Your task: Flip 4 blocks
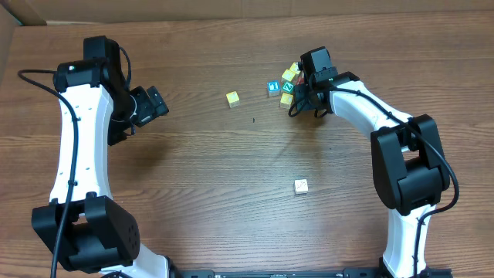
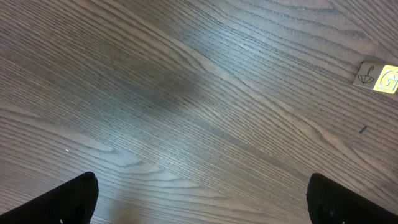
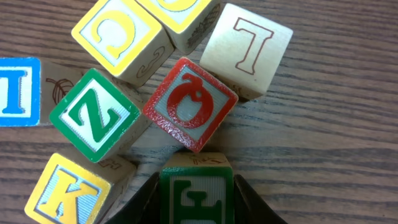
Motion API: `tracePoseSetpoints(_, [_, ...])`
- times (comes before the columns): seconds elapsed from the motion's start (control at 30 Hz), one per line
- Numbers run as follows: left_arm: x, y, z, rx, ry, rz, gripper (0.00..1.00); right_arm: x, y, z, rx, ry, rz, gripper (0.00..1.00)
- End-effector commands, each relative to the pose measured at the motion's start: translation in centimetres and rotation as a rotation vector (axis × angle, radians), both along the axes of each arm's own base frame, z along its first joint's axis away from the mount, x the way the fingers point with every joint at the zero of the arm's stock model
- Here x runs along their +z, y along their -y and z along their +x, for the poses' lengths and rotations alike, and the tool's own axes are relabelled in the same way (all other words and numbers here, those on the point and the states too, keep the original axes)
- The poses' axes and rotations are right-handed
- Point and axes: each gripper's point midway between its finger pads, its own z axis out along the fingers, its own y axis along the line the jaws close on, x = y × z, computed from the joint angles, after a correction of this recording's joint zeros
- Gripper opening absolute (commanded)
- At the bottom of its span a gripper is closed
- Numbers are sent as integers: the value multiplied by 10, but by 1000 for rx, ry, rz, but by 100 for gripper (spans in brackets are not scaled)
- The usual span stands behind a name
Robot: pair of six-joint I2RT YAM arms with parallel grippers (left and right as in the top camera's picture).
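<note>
Several lettered wooden blocks lie clustered under my right gripper point(image 3: 196, 200). Its fingers press both sides of a green-faced block point(image 3: 196, 190), so it is shut on that block. Just beyond it lie a red-faced cube point(image 3: 189, 104), a green Z block point(image 3: 94, 115), a yellow C block point(image 3: 121, 37), a yellow K block point(image 3: 65, 193) and a cream block point(image 3: 249, 50). Overhead, the cluster point(image 1: 287, 85) sits at the back right by my right gripper point(image 1: 297, 103). A lone yellow block point(image 1: 232, 98) point(image 2: 379, 78) lies left of it. A whitish block point(image 1: 301, 186) lies alone towards the front. My left gripper point(image 1: 154, 104) point(image 2: 205, 211) hangs open over bare wood.
A blue-faced cube point(image 3: 15, 90) point(image 1: 272, 86) sits at the cluster's left side. The wooden table point(image 1: 231, 170) runs between the two arms. A small dark speck point(image 1: 254, 120) marks the wood near the lone yellow block.
</note>
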Motion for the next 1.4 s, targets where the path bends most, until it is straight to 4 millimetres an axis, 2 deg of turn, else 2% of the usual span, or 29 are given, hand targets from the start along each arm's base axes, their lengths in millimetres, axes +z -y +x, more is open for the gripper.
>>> tracePoseSetpoints(0.0, [4, -1, 4, 12, 12, 6, 100, -4, 6, 0, -10, -9, -9, 27])
tracePoseSetpoints(0.13, [4, -1, 4, 12, 12, 7, 100, 10, 6, -3, -13, -18, -11, 27])
tracePoseSetpoints(0.23, [4, -1, 4, 12, 12, 6, 100, 33, 7, -4, -14, 3, -4, 28])
tracePoseSetpoints(0.37, [4, -1, 4, 12, 12, 7, 100, 69, 11, -17, -14, 16, 2, 28])
tracePoseSetpoints(0.5, [4, -1, 4, 12, 12, 7, 100, 103, 6, -42, 15, -6, 51, 26])
tracePoseSetpoints(0.67, [4, -1, 4, 12, 12, 7, 100, 132, -9, -90, 87, -107, 143, 26])
tracePoseSetpoints(0.83, [4, -1, 4, 13, 12, 6, 100, 133, -21, -139, 142, -261, 168, 25])
tracePoseSetpoints(1.0, [4, -1, 4, 12, 12, 7, 100, 128, -34, -175, 192, -377, 148, 26])
tracePoseSetpoints(1.13, [4, -1, 4, 12, 12, 7, 100, 123, -46, -199, 163, -450, 134, 26])
tracePoseSetpoints(1.27, [4, -1, 4, 12, 12, 7, 100, 109, -67, -220, 156, -483, 127, 26])
tracePoseSetpoints(1.37, [4, -1, 4, 12, 12, 7, 100, 92, -82, -239, 147, -511, 116, 26])
